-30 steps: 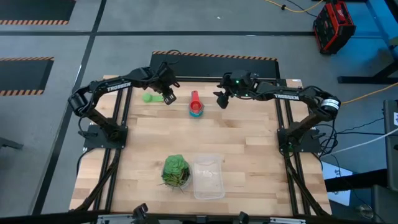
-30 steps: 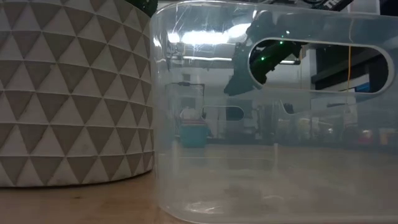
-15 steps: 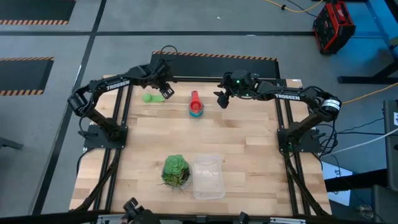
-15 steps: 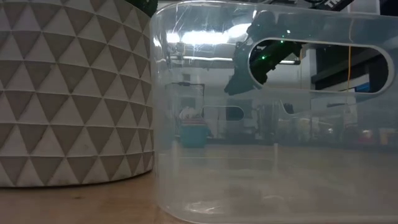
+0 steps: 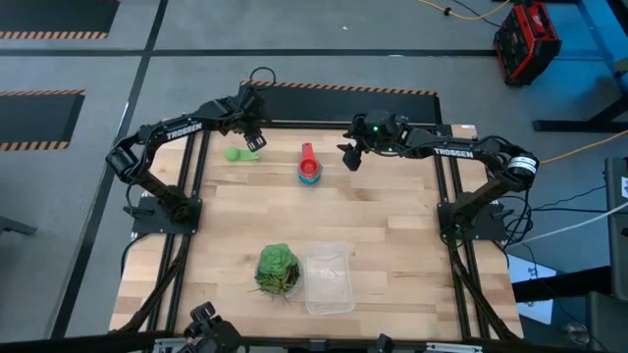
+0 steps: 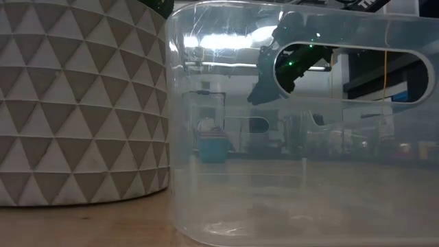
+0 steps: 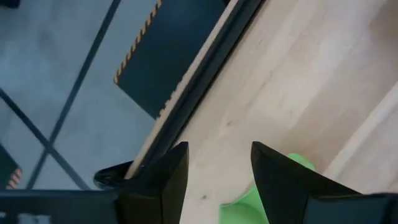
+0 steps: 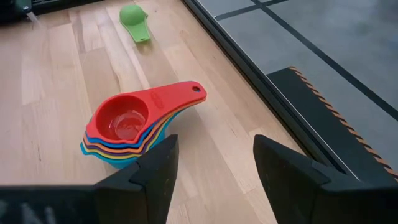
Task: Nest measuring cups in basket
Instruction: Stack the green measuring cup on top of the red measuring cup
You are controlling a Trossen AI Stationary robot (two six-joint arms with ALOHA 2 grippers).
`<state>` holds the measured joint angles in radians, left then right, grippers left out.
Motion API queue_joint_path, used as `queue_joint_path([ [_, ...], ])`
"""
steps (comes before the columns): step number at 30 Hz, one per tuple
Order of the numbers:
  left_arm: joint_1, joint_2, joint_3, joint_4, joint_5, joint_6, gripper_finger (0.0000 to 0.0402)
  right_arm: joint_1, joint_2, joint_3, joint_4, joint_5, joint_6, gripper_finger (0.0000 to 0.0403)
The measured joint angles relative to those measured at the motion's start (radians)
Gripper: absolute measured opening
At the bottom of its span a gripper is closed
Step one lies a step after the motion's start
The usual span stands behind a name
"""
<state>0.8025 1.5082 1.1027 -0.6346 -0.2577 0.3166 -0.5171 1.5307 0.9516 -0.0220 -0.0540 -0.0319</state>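
Note:
A stack of measuring cups (image 5: 309, 170), red on top, stands on its bottom cup at the far middle of the table; the right wrist view shows the stack (image 8: 127, 127) too. One green cup (image 5: 240, 154) lies alone to its left. My left gripper (image 5: 255, 132) hovers open just beyond the green cup (image 7: 297, 164), touching nothing. My right gripper (image 5: 350, 157) hangs open to the right of the stack, fingers (image 8: 158, 165) empty. The clear basket (image 5: 329, 277) sits on its base near the front edge.
A green leafy ball (image 5: 278, 269) in a white triangle-patterned pot (image 6: 75, 103) stands right beside the basket's left side (image 6: 302, 123). Bare wood lies between the cups and the basket. The table's far edge and a striped dark mat (image 7: 168, 62) are close behind my left gripper.
My left gripper has drawn back from the green cup toward the table's far edge and turned somewhat. The green cup lies on the table where it was. My right gripper has kept still.

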Motion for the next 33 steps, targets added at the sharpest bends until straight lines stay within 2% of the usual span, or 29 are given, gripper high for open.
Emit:
queue_joint_path([
  [3,0.008,0.000,0.000,-0.003,0.022,0.068,0.0167,0.000,0.000,0.000,0.000,0.000,0.000,0.0212],
  [9,0.051,0.000,0.000,-0.028,0.255,0.221,0.0167,0.000,0.000,0.000,-0.002,0.000,0.000,0.0212],
  [11,0.062,0.001,0.000,-0.037,0.290,0.244,0.0167,0.000,0.000,0.000,-0.005,0.000,0.000,0.0212],
  [23,0.076,0.088,0.000,-0.075,0.310,0.245,0.0167,0.000,0.000,0.000,-0.013,0.000,-0.002,0.0212],
  [33,0.060,0.177,0.000,-0.122,0.304,0.323,0.0167,0.000,0.000,0.000,-0.015,0.000,-0.003,0.0212],
])
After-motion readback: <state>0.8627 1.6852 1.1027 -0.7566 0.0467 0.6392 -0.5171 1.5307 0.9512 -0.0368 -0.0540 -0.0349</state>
